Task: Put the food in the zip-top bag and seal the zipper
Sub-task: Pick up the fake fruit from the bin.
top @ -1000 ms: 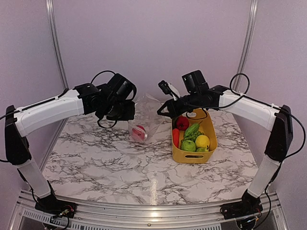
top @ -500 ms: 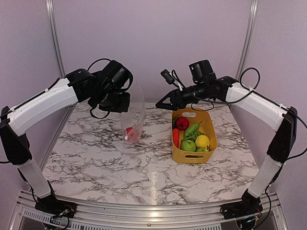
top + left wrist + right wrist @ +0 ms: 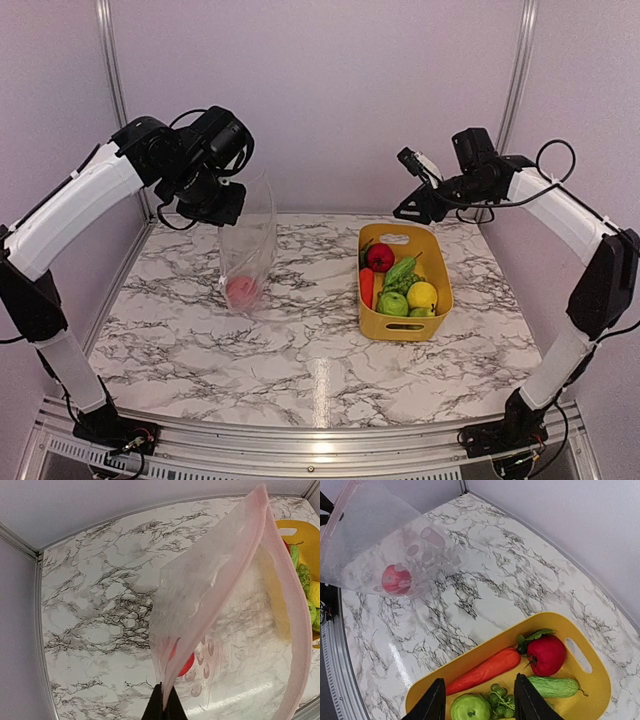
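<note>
My left gripper [image 3: 222, 205] is shut on the top edge of the clear zip-top bag [image 3: 246, 250] and holds it hanging over the left of the table. In the left wrist view [image 3: 164, 709] the pink zipper strip [image 3: 227, 565] runs up from the jaws and the mouth gapes. One red fruit [image 3: 241, 290] lies in the bag's bottom; it also shows in the right wrist view [image 3: 396, 578]. My right gripper [image 3: 408, 208] is open and empty, raised above the back of the yellow basket [image 3: 434, 250]. The basket holds a red apple [image 3: 546, 654], a carrot [image 3: 485, 670], a green apple [image 3: 468, 708], a lemon [image 3: 422, 295] and green pieces.
The marble table [image 3: 300, 350] has metal posts [image 3: 113, 90] at its back corners and a purple wall behind. The basket stands at the right, well apart from the bag.
My left gripper has carried the bag up and to the left, with the red fruit inside. My right gripper has pulled back to the right, away from the bag, to above the basket.
</note>
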`<state>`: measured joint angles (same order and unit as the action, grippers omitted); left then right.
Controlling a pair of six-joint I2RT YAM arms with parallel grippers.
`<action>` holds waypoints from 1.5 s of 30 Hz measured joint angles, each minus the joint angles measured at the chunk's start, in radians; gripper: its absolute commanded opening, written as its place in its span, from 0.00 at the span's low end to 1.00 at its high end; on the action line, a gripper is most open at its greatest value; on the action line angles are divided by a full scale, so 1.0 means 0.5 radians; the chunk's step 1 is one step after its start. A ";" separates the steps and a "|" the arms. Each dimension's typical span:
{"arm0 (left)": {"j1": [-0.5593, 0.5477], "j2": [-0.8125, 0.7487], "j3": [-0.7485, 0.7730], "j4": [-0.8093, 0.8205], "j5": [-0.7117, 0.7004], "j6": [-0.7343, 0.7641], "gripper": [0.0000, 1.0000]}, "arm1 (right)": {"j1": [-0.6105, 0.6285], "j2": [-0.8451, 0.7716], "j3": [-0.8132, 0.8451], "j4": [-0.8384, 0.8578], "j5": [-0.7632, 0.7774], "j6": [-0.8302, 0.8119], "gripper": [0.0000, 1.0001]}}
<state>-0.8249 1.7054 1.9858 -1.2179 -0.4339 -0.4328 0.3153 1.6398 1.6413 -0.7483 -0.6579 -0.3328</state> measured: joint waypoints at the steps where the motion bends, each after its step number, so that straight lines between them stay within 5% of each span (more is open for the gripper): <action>1: -0.004 0.010 0.031 0.002 0.031 0.021 0.00 | -0.018 0.018 0.000 -0.054 0.066 -0.066 0.46; 11: -0.023 0.382 -0.043 0.239 0.353 0.156 0.00 | -0.048 0.067 -0.179 -0.216 0.504 -0.399 0.57; 18: -0.026 0.359 -0.154 0.479 0.449 0.141 0.00 | -0.048 0.327 -0.195 -0.071 0.581 -0.359 0.74; 23: -0.026 0.325 -0.251 0.601 0.466 0.112 0.00 | -0.048 0.615 -0.119 0.060 0.608 -0.309 0.77; 37: -0.026 0.179 -0.423 0.772 0.472 0.098 0.00 | -0.048 0.861 0.092 0.270 0.742 -0.329 0.78; 45: -0.026 0.105 -0.493 0.831 0.472 0.061 0.00 | -0.047 1.036 0.246 0.330 0.647 -0.389 0.64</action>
<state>-0.8379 1.7576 1.7393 -0.8024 -0.1978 -0.4023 0.2916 2.1578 1.7645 -0.5831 -0.3344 -0.5274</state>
